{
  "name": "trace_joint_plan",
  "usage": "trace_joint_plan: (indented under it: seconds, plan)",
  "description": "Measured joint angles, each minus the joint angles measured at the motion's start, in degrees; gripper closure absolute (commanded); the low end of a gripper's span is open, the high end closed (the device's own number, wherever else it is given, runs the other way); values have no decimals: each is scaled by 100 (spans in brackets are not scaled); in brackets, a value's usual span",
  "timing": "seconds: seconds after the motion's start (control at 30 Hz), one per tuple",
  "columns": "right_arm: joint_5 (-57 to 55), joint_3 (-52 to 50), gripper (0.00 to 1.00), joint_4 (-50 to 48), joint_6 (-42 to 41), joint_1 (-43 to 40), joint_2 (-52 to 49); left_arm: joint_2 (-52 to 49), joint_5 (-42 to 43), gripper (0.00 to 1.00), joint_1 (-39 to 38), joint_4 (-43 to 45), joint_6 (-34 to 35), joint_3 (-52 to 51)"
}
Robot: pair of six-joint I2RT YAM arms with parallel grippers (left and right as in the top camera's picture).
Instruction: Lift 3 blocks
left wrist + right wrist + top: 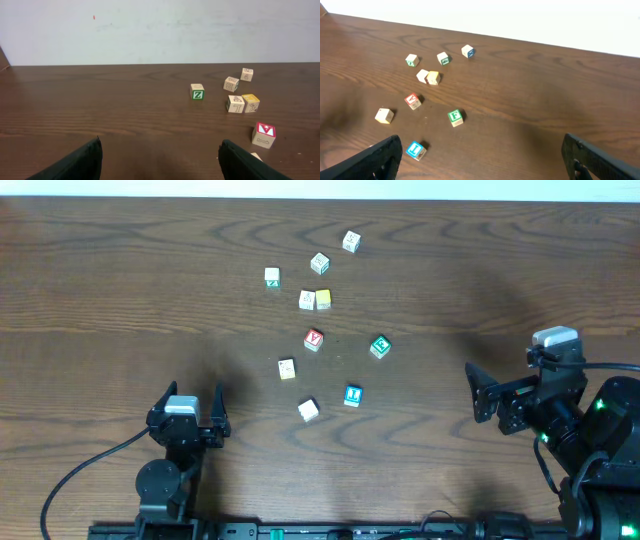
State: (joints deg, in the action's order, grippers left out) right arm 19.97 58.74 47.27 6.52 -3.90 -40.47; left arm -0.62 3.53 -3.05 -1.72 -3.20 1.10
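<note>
- Overhead view showed the left gripper [192, 394] at the lower left of the frame, its fingers spread apart with nothing between them.
- The right gripper [474, 392] sat at the right edge, pointing left. Its fingers were also wide apart and held nothing.
- The green "F" block [380, 346] lay right of centre on the table [100, 300].
- The blue-letter block [352, 395] lay below it and slightly left, and the cream block [308, 409] lay just left of that.
- All three rested on the wood, apart from each other and away from both grippers.
- The red "Y" cube [314, 339] sat left of the "F" block, with the yellow-faced cube [323, 299] above it.
- Right wrist view placed the "F" block [455, 117] left of centre and the blue-letter block [416, 150] at lower left, near one dark finger [375, 160].
</note>
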Motion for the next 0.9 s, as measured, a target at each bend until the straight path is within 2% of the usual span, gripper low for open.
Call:
trace_joint_plan:
  seconds: [0.9]
  plan:
    - [20, -9, 1, 144, 44, 0, -39, 0, 0, 25, 0, 0, 0, 0]
